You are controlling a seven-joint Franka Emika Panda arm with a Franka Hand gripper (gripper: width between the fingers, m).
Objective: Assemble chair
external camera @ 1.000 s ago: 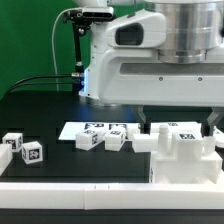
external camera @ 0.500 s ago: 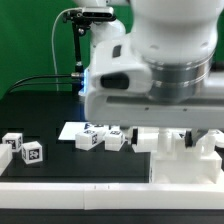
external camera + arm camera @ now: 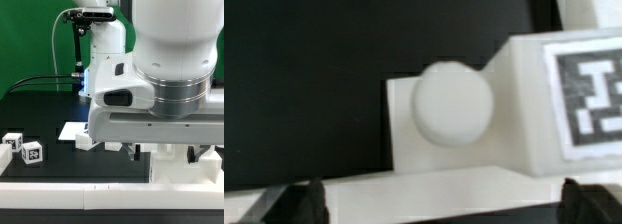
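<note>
The chair's parts are white blocky pieces with black-and-white tags. Two small tagged blocks [image 3: 12,143] [image 3: 32,153] lie at the exterior view's left, and another [image 3: 84,140] peeks out beside the arm. A bigger white chair piece [image 3: 175,168] sits under the hand, its top hidden. In the wrist view this piece [image 3: 438,150] shows a rounded knob [image 3: 452,102] and a tagged block [image 3: 580,95]. My gripper [image 3: 445,205] is open, with its fingertips [image 3: 299,205] wide apart on either side of the white piece. In the exterior view the gripper [image 3: 165,155] is low over it.
The white border rail [image 3: 60,190] runs along the front. The marker board [image 3: 68,130] lies on the black table behind the blocks, mostly covered by the arm. The robot's base and cables [image 3: 85,60] stand at the back.
The arm has come down and toward the exterior view's left. It now hides most of the middle tagged blocks and the top of the big white piece. The loose blocks have not moved.
</note>
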